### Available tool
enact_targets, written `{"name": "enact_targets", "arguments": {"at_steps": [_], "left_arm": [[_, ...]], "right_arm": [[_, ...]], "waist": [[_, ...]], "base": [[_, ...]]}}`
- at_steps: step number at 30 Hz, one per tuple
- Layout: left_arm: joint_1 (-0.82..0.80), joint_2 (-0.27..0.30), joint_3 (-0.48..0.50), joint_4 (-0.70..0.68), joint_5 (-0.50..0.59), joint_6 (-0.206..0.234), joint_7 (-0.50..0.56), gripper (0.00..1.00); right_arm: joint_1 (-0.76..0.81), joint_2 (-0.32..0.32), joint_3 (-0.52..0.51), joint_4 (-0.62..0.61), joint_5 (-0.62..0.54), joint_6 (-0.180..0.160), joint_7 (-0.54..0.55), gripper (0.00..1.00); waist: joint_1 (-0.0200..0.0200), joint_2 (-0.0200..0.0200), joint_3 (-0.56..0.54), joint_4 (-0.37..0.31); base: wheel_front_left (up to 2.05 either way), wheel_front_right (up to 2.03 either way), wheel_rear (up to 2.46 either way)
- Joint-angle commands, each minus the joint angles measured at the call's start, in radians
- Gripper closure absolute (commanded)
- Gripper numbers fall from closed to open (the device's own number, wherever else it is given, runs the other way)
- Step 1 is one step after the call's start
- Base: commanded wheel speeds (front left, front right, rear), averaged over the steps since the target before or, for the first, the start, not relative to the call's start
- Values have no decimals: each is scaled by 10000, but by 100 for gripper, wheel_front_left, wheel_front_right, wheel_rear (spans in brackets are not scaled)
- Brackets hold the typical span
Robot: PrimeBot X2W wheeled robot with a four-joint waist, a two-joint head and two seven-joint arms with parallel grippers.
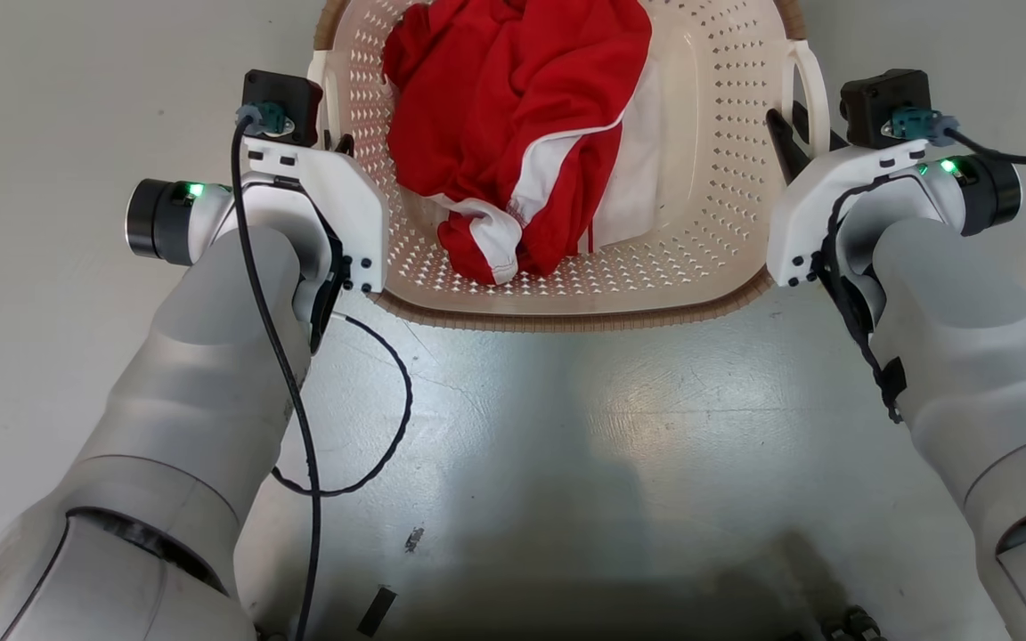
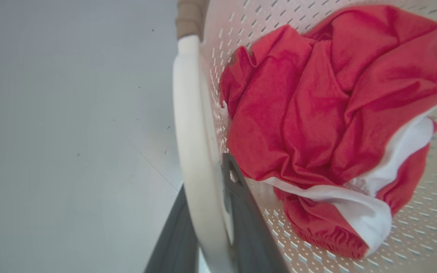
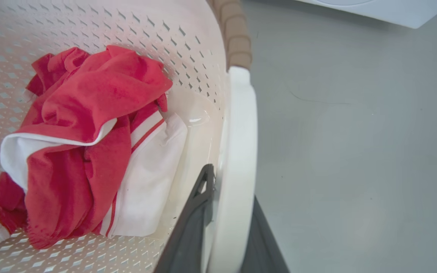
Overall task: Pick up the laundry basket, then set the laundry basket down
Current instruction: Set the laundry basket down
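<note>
left gripper (image 2: 207,178) is clamped on the white left handle (image 2: 192,132) of the laundry basket (image 1: 709,223), 1 dark finger inside the loop and 1 outside. right gripper (image 3: 233,185) grips the right handle (image 3: 239,151) the same way, both fingers pressed against it. the basket sits level between the 2 arms, straight ahead, over the grey floor (image 1: 566,445); whether it touches the floor cannot be told. a crumpled red and white garment (image 1: 513,98) lies inside it. a white appliance edge (image 3: 374,11) lies beyond the right side.
</note>
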Motion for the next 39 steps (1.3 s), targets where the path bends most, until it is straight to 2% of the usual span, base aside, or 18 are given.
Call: {"name": "enact_targets", "arguments": {"at_steps": [1, 2, 3, 4, 5, 25, 34, 39], "left_arm": [[-130, 485, 57, -1, -47, 88, -29, 100], [-143, 494, 72, 0, -75, 94, -16, 100], [-163, 501, 92, 1, -101, 125, -32, 66], [-176, 504, 115, 1, -130, 168, -50, 8], [-184, 503, 117, 2, -142, 194, -50, 0], [66, 607, 201, 9, -475, 479, 97, 0], [563, 592, 498, 10, -839, 483, -956, 0], [901, 589, 589, 9, -970, 288, -1392, 0]], "right_arm": [[278, 76, 31, -90, -226, 71, -141, 100], [283, 71, -68, -90, -242, 71, -164, 66], [283, 52, -152, -90, -293, 71, -178, 11], [288, 31, -258, -90, -342, 71, -187, 0], [298, 34, -350, -90, -395, 71, -192, 0], [473, 228, -1705, -90, -1645, 71, -754, 0], [838, 348, -2195, -302, -2044, 71, -1008, 0], [1352, 254, -2496, -1030, -2235, 71, -1024, 0]], "waist": [[0, 0, 4, -16], [0, 0, 10, -27], [0, 0, 17, -39], [0, 0, 22, -47], [0, 0, 25, -51], [0, 0, -496, -132], [0, 0, -1531, -170], [0, 0, -2356, -129]], "base": [[0, 0, 0], [0, 0, 0], [0, 0, 0], [0, 0, 0], [0, 0, 0], [0, 0, 0], [0, 0, 0], [0, 0, 0]]}}
